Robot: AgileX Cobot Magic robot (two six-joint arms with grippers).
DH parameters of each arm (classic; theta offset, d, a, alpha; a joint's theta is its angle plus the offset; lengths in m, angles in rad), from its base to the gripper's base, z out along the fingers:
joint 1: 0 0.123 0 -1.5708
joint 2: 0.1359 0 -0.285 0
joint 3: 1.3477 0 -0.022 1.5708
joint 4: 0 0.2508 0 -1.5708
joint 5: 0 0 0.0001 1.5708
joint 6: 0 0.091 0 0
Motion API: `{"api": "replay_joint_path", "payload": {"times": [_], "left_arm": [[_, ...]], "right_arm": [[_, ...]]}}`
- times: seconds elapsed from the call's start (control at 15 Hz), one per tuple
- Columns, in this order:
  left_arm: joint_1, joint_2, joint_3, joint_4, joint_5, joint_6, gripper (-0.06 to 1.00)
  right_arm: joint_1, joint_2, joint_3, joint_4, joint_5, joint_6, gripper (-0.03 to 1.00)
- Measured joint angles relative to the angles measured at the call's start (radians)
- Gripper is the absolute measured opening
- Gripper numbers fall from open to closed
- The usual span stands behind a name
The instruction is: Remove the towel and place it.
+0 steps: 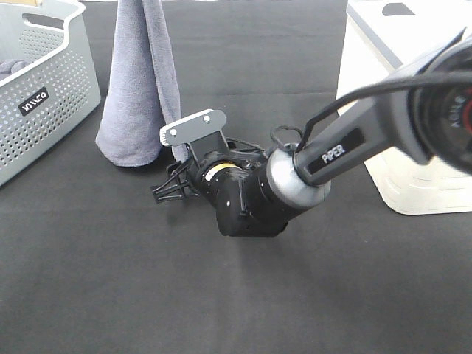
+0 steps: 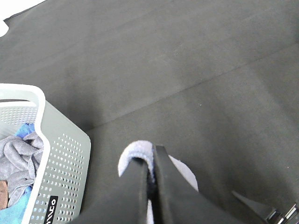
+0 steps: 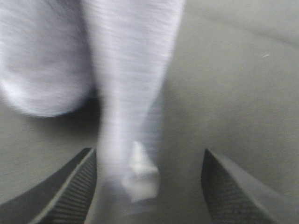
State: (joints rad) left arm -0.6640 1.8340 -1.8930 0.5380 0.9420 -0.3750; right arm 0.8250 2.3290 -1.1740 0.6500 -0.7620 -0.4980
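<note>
Towel (image 1: 140,81): hangs upright in a long fold just beside the basket (image 1: 44,81), not touching it. Its top runs out of the high view; its rounded lower end appears to reach the black mat (image 1: 110,280).

Left gripper (image 2: 152,158): jaws clamped together on a fold of the towel (image 2: 135,151), which loops over the fingertips. Seen from this wrist, the basket (image 2: 60,154) sits close by, with grey and blue cloths (image 2: 18,158) inside.

Right gripper (image 1: 166,192): low over the mat, on the far side of the towel from the basket, jaws spread wide and holding nothing. In its wrist view, which is blurred, the gripper (image 3: 148,156) faces the hanging towel (image 3: 131,70); a narrow strip with a white tag (image 3: 138,179) at its end falls between the two fingers (image 3: 74,186). Contact with either finger cannot be told.

White box (image 1: 413,110): stands well apart from the basket, beyond the right arm
</note>
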Motion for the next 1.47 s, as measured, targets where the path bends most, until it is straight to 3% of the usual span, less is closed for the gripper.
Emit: {"api": "replay_joint_path", "payload": {"times": [0.4,0.67,0.87,1.13,1.33,1.47], "left_arm": [[0.000,0.000,0.000,-0.010,0.000,0.003,0.00],[0.000,0.000,0.000,-0.010,0.000,0.003,0.00],[0.000,0.000,0.000,-0.010,0.000,0.003,0.00],[0.000,0.000,0.000,-0.016,0.001,0.003,0.00],[0.000,0.000,0.000,-0.018,0.003,0.007,0.00],[0.000,0.000,0.000,-0.018,0.003,0.024,0.00]], "right_arm": [[0.000,0.034,-0.015,-0.044,-0.070,0.030,0.59],[0.000,0.036,-0.037,-0.072,-0.066,0.040,0.46],[0.000,0.060,-0.041,-0.073,-0.060,0.049,0.42],[0.000,0.061,-0.041,-0.061,-0.068,0.049,0.07],[0.000,0.026,-0.041,-0.040,-0.060,0.052,0.02],[0.000,-0.030,-0.040,-0.034,0.048,0.052,0.02]]}}
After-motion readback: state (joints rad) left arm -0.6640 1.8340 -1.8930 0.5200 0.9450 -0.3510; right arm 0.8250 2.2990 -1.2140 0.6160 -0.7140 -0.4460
